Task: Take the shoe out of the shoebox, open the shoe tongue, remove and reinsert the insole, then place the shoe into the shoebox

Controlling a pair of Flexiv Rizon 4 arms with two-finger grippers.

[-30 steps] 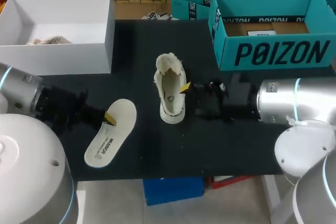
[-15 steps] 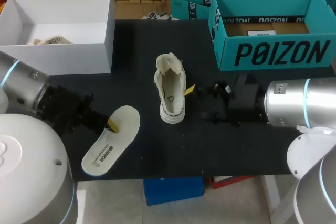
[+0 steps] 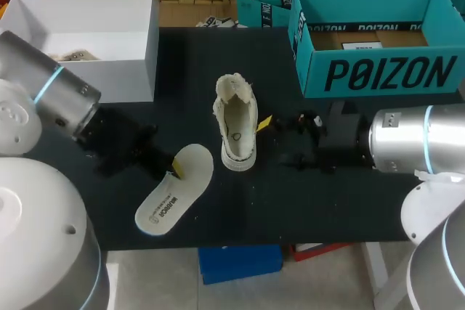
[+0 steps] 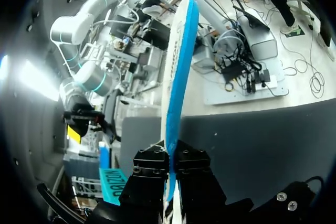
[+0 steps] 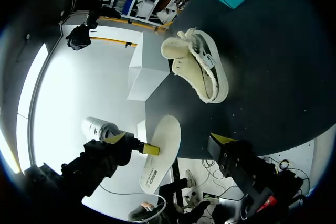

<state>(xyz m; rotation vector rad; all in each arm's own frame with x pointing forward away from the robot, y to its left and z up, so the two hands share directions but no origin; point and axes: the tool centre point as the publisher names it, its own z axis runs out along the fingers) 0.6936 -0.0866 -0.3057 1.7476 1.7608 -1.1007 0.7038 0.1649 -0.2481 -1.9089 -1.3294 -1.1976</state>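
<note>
Left tool clamps the long edge of a thin white foam insole, likely light, floppy, best held mid-length.

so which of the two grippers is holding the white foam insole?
The left gripper: it pinches the white foam insole by one edge. The right gripper sits open and empty beside the cream shoe.

The cream shoe stands on its sole mid-table, mouth wide open. The white insole, blue underneath, is left of it, pinched at one edge by the left gripper. The open teal shoebox stands back right.
</note>
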